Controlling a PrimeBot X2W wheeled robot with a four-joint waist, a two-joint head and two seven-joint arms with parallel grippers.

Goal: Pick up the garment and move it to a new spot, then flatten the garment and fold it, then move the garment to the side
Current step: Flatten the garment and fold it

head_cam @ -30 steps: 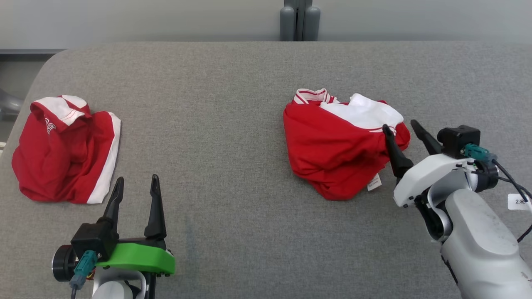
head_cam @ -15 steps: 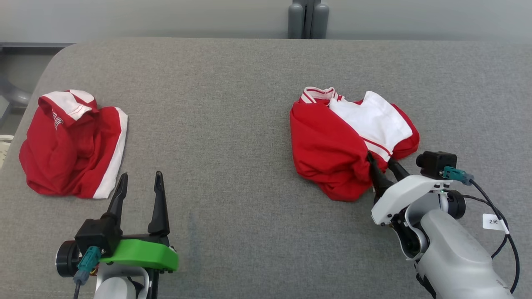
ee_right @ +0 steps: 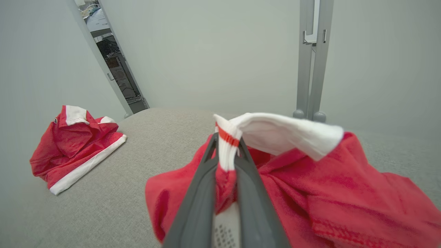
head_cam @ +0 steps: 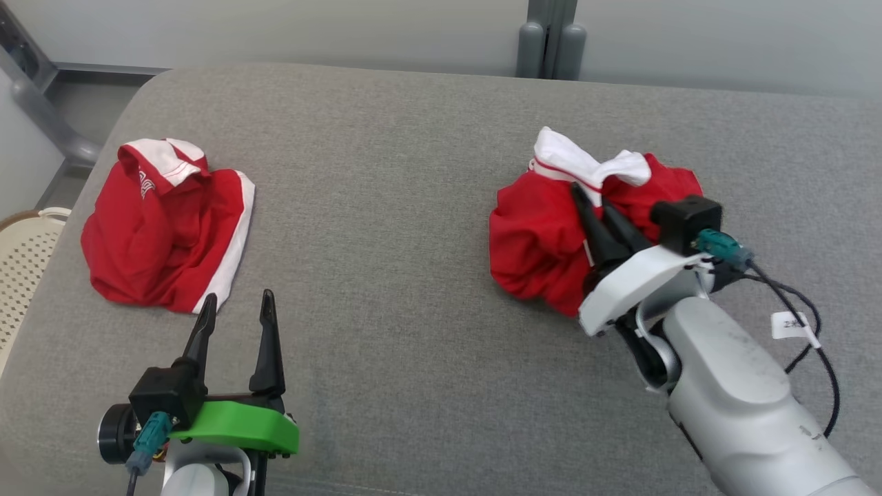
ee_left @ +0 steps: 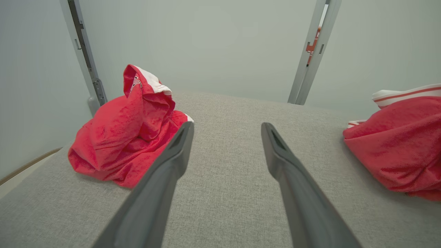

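Right wrist view: right gripper (ee_right: 227, 137) pinches the striped hem of the crumpled red-and-white fabric garment (ee_right: 310, 193); head view puts it centre-right. Left gripper (ee_left: 227, 126) gapes wide above grey fabric-covered surface (head_cam: 386, 207); pale wall (ee_right: 206, 51) behind.

Soft matt cloth in the garment (head_cam: 530, 241), coarse grey woven fabric on the desk (head_cam: 386, 207), smooth matt plastic on the right tool (head_cam: 591, 196).

A grey fabric table (head_cam: 386, 172) bears a left garment (head_cam: 158, 234) and a right garment (head_cam: 530, 241), well apart.
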